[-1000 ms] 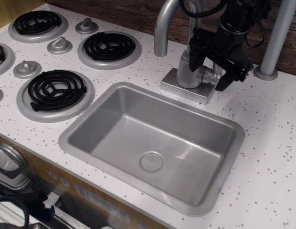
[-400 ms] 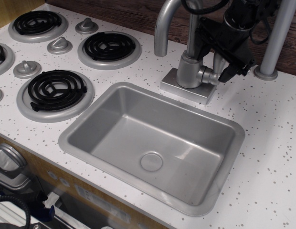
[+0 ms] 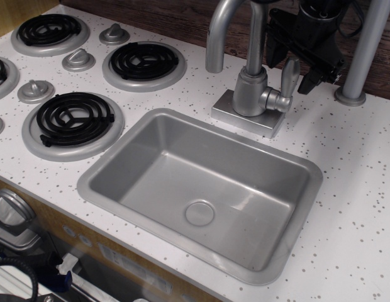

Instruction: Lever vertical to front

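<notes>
The lever (image 3: 288, 78) is a small silver-grey paddle on a side peg at the right of the faucet body (image 3: 250, 91). It stands upright. My black gripper (image 3: 295, 58) hangs just above and behind the lever's top. Its jaws are apart, with one finger (image 3: 273, 39) to the left and the other (image 3: 316, 74) to the right of the paddle tip. It holds nothing. The gripper's upper part is cut off by the top edge of the frame.
The curved spout (image 3: 215, 34) rises left of the faucet over the grey sink (image 3: 107, 165). A grey post (image 3: 365, 50) stands right of the gripper. Stove burners (image 3: 143, 61) and round knobs (image 3: 78, 60) fill the left counter.
The gripper has risen up and back from low around the faucet's side peg. The lever, hidden before by the fingers, now shows standing upright.
</notes>
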